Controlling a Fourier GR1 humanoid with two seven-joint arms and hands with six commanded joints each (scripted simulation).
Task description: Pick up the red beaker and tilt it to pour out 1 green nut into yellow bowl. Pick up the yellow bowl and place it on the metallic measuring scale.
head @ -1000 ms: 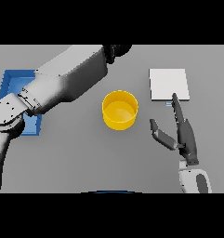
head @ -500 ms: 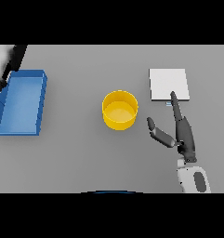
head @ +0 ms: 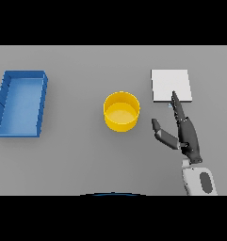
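Right hand (head: 186,134), fingers straight, lies between yellow bowl (head: 121,111) and scale (head: 171,85).

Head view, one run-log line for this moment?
right hand: open, between bowl and scale | left hand: not in view | round yellow bowl: on table | flat metallic scale: bare

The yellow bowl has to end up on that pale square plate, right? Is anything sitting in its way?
Nothing visible does. Bare grey table lies between the yellow bowl and the metallic scale. The right hand, fingers straight, rests just right of the bowl, below the scale.
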